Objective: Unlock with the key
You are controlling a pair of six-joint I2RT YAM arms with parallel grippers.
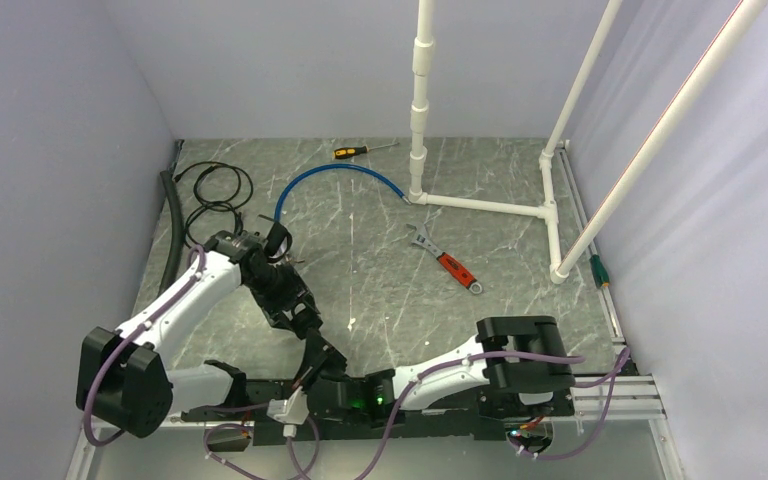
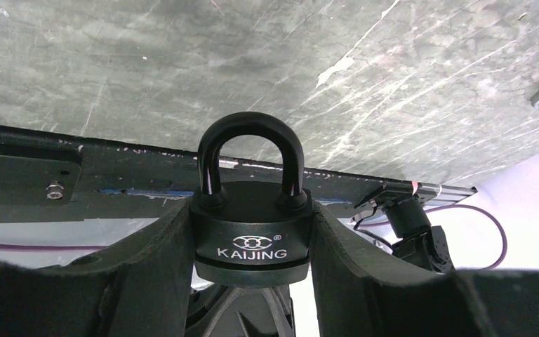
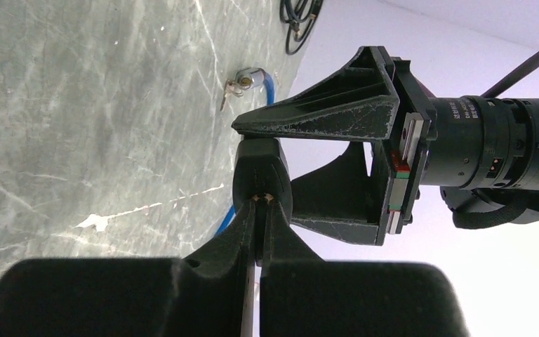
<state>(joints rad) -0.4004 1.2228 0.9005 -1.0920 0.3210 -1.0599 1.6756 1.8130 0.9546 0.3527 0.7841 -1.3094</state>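
Observation:
My left gripper is shut on a black KAIJING padlock, squeezing its body from both sides, with the shackle seated in the body. In the top view the padlock is held above the table's near edge between the two grippers. My right gripper is shut, its fingertips pressed against the underside of the padlock. A bit of brass from the key shows at the fingertips; the rest of the key is hidden. In the top view the right gripper meets the left gripper.
A red-handled wrench lies mid-table. A yellow-handled screwdriver, a blue cable lock and black cables lie at the back left. A white pipe frame stands at the back right. Grey walls enclose the table.

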